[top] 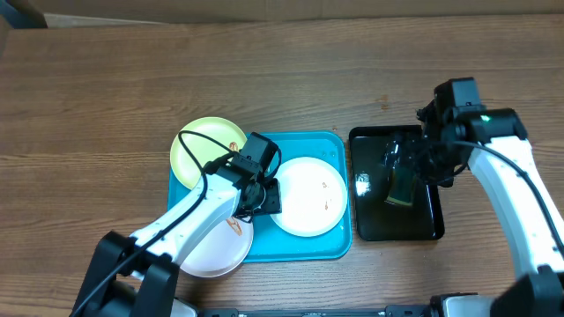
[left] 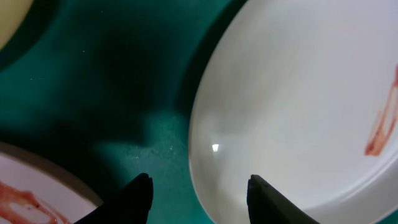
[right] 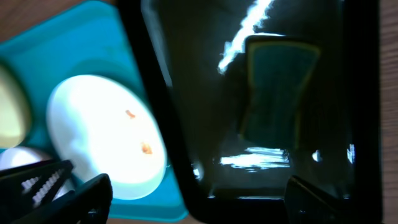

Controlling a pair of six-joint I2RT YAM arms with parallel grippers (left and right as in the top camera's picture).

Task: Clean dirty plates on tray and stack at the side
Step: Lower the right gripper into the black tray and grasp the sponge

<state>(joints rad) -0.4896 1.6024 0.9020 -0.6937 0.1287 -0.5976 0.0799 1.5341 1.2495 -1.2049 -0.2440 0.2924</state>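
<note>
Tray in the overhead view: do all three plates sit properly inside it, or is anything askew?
Two are askew. The green plate rides over the rim of the tray at its far-left corner, and a smeared white plate overhangs the near-left corner. Only the middle white plate lies fully inside.

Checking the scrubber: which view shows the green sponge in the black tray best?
Right wrist: the rectangular green sponge lies large and unobstructed in the black plastic tray. Overhead shows it small and dark. Left wrist shows none of it.

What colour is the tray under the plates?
The tray is turquoise-blue, clearest in the overhead view.
</note>
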